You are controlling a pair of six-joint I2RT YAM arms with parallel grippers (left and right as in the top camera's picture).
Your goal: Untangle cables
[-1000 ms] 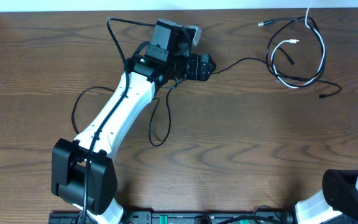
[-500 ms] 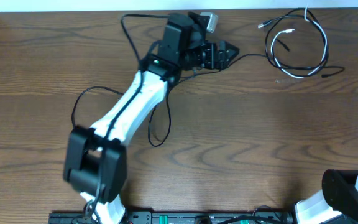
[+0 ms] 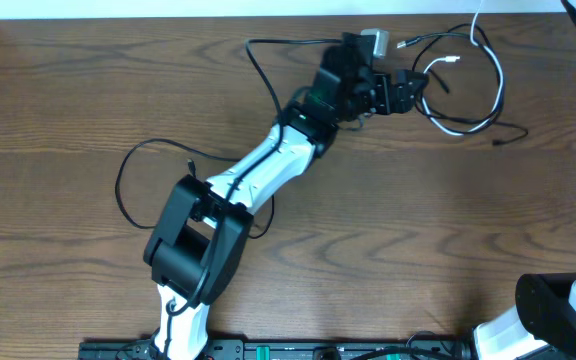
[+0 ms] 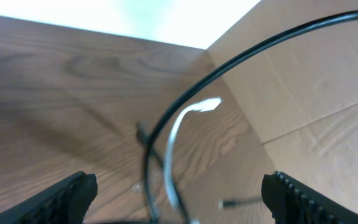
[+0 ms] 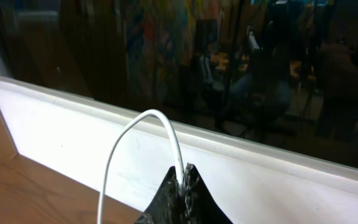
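Observation:
The cables hang looped together in the air over the back right of the table: a black loop and a white/grey cord with small plug ends. My left gripper reaches the loop's left side. In the left wrist view it is open, with a black cord and the white cord running between its wide-spread fingers. My right gripper is shut on the white cable, which arcs up from its fingertips. In the overhead view that cable rises off the top edge.
A thin black cable lies on the table's left half. A cardboard wall stands beside the table. The right arm's base is at the front right corner. A white ledge and a dark window are behind.
The left arm has swung right along the back of the table, and its gripper has reached the cable loop. The loop has shifted slightly left.

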